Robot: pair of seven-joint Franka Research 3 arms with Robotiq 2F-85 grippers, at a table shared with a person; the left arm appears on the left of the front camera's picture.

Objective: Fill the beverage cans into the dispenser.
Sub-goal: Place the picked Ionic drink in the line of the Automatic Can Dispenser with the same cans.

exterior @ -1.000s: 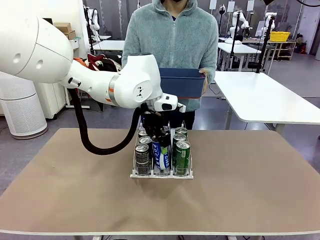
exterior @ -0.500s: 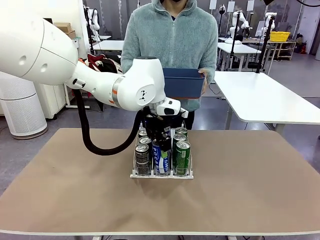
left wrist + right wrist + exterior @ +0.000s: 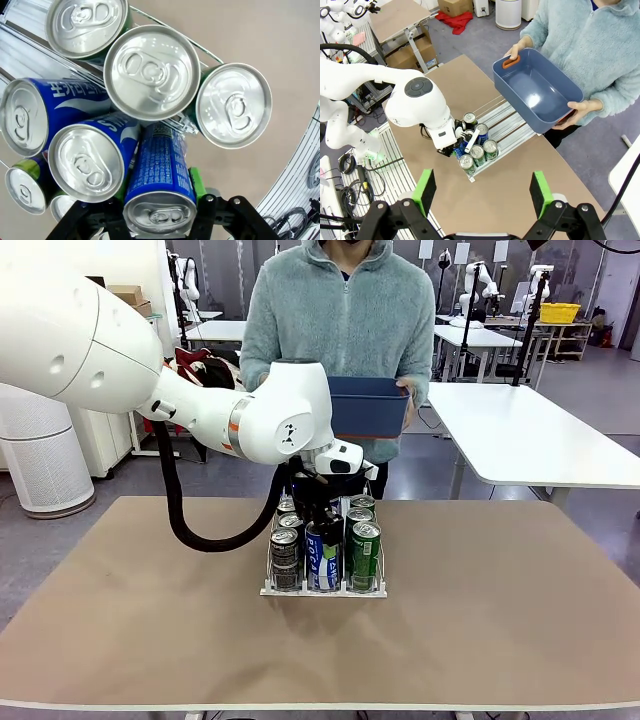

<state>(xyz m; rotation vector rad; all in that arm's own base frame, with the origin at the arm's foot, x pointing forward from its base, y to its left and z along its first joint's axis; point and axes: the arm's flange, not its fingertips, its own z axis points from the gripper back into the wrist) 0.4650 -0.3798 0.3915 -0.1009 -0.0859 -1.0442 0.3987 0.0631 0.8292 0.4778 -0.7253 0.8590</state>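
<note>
Tan tabletop in a lab room, white tables behind. Low clear-plastic three-lane dispenser with wire dividers and white base sits mid-table, lanes running toward the person. Left lane: black aluminium cans with silver tops. Middle lane: blue-and-white cans, front one upright. Right lane: green cans, three tops visible in the left wrist view. Left gripper is over the middle lane, jaws clamped on a blue-and-white slim can, green pad against its side; that can leans tilted, its far end among the tops of the standing cans. Right gripper hangs high above the table, jaws spread wide, holding nothing. Person in a grey fleece stands at the far side holding a dark blue rectangular plastic bin in both hands; the bin is empty.
</note>
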